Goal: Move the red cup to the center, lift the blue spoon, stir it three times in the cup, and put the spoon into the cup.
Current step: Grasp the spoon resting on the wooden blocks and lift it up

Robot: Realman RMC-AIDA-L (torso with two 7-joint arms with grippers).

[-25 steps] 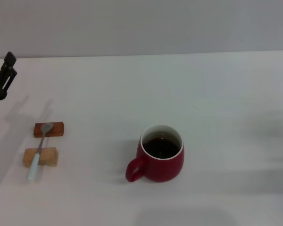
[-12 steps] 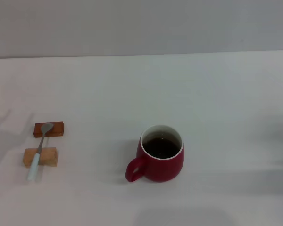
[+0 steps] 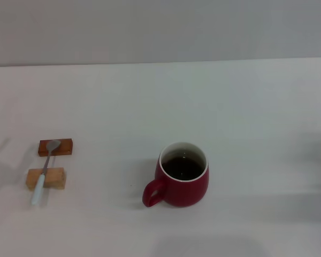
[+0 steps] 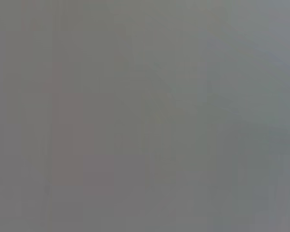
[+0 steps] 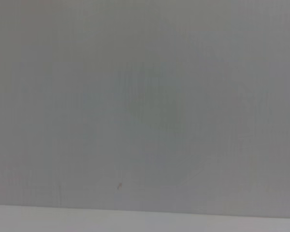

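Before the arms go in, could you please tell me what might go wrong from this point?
The glossy dark-red ceramic cup holds dark liquid well below its white rim, but pushing it or stirring briskly could slop some out. The slim blue-handled metal spoon is merely propped across two small wooden blocks, so a slightly off grasp could roll it off or shift a block.

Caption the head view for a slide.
Red cup of dark liquid stands mid-table; blue spoon rests across two small blocks on the robot's left, untouched.
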